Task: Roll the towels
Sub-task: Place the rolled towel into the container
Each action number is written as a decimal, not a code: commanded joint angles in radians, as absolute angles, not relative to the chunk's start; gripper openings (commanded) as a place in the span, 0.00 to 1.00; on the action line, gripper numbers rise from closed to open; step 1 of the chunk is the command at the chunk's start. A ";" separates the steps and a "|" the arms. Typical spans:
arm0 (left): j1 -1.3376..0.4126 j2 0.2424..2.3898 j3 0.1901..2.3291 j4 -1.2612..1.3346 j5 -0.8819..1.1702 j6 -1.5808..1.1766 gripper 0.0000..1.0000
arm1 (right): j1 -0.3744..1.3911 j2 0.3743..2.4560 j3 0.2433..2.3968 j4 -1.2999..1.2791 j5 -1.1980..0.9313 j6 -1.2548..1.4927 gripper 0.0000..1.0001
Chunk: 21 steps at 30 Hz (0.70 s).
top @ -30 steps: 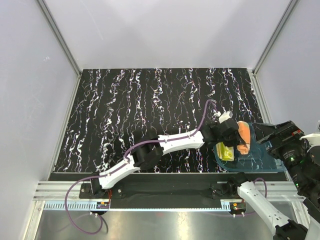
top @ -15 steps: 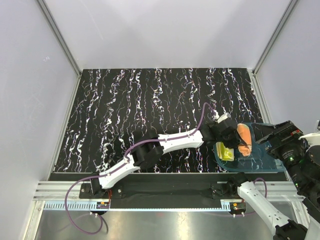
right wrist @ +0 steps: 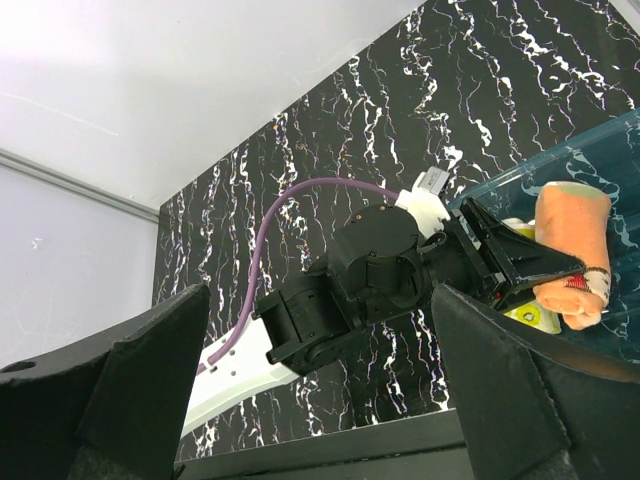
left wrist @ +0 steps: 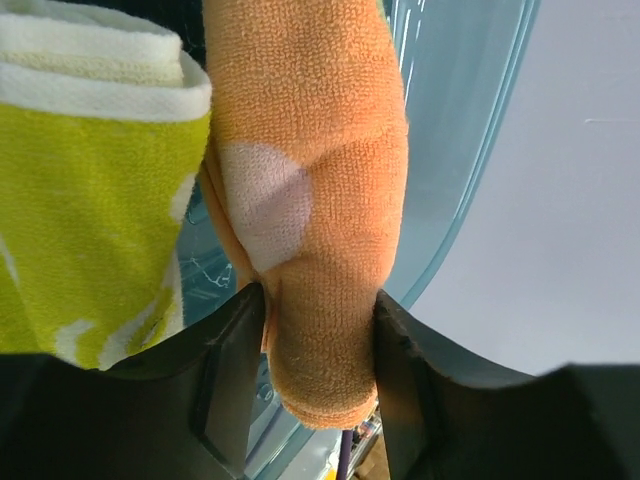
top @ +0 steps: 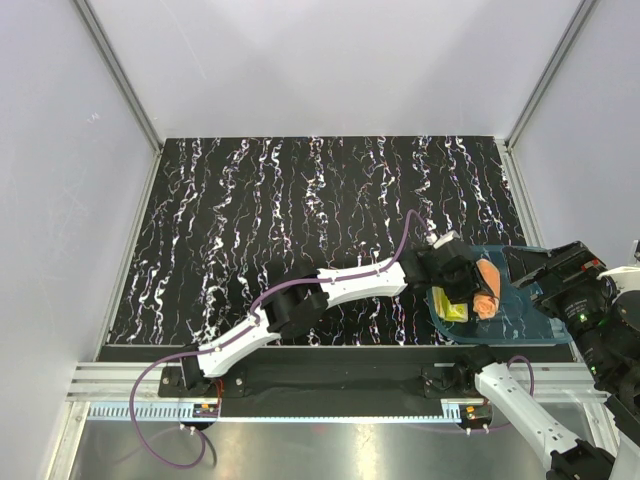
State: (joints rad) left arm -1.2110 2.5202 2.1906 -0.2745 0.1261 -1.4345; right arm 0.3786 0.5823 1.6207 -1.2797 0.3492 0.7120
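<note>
My left gripper (top: 478, 285) is shut on the rolled orange towel (top: 487, 280), holding it over the translucent blue tray (top: 525, 322). In the left wrist view the orange roll (left wrist: 320, 200) with a pale dot sits between my fingertips (left wrist: 235, 340), right beside the rolled yellow towel (left wrist: 90, 200) with pale edging. The yellow roll (top: 452, 306) lies in the tray's left part. In the right wrist view the orange roll (right wrist: 570, 250) is held by the left gripper over the tray (right wrist: 600, 160). My right gripper (right wrist: 320, 400) is open and empty, raised at the right of the tray.
The black marbled mat (top: 300, 220) covers the table. The left arm (top: 340, 290) stretches diagonally across it from the bottom left. White walls and metal frame rails (top: 120, 70) close in the workspace.
My left gripper has moved the orange roll a little toward the near edge and lower over the tray, closer to the yellow roll. The right arm has not moved.
</note>
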 commanded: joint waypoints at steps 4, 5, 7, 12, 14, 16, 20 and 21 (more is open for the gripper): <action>-1.207 2.505 2.191 -0.216 0.175 -1.440 0.52 | 0.379 0.614 1.620 -1.275 0.365 0.709 1.00; -1.207 2.499 2.187 -0.216 0.178 -1.440 0.53 | 0.379 0.614 1.620 -1.273 0.365 0.707 1.00; -1.206 2.496 2.180 -0.210 0.181 -1.437 0.60 | 0.379 0.620 1.621 -1.273 0.368 0.709 1.00; -1.206 2.467 2.128 -0.187 0.193 -1.448 0.68 | 0.379 0.624 1.617 -1.272 0.379 0.710 1.00; -1.206 2.447 2.106 -0.176 0.198 -1.453 0.69 | 0.379 0.624 1.612 -1.270 0.380 0.710 1.00; -1.207 2.422 2.076 -0.169 0.202 -1.454 0.69 | 0.379 0.626 1.608 -1.266 0.383 0.712 1.00; -1.209 2.346 2.002 -0.141 0.193 -1.444 0.69 | 0.380 0.632 1.605 -1.261 0.391 0.712 1.00; -1.209 2.324 1.979 -0.134 0.190 -1.440 0.69 | 0.379 0.637 1.605 -1.261 0.397 0.707 0.99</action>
State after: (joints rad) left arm -1.2114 2.4645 2.0167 -0.1867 0.1799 -1.4418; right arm 0.3786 0.6075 1.6089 -1.2797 0.3569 0.7120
